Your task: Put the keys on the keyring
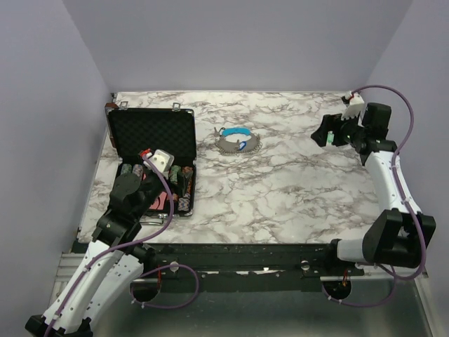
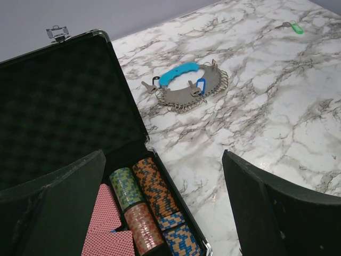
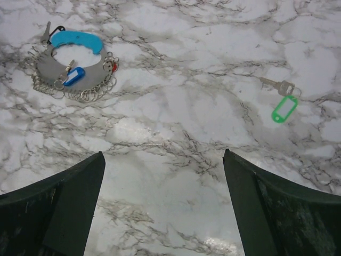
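- The green-tagged key point(image 3: 279, 98) is lying loose and flat, ahead and to the right of your right gripper point(image 3: 163, 154), near it.
- Its long axis is running roughly across that gripper's view. The blade is pointing left and the tag is hanging back toward the fingers.
- The keyring point(image 3: 72, 66) is sitting ahead and well to the left of the right gripper, blue segment on the far side. A blue-tagged key point(image 3: 72, 77) is resting on its grey band.
- From your left gripper point(image 2: 163, 154) the keyring is lying ahead and slightly right, well apart. The green-tagged key is lying far beyond it.
- Both grippers are standing wide open and holding nothing.
- My read: the right arm is the nearer one for the loose key. You're probably looking at a wrist turn so the jaws close across the blade.
- The marble table point(image 1: 280, 196) is looking glossy, so a thin flat key is likely to skate when pinched.
- The left gripper is hovering over the open black case point(image 2: 64, 106) of poker chips point(image 2: 154, 186), so that side is looking tight.
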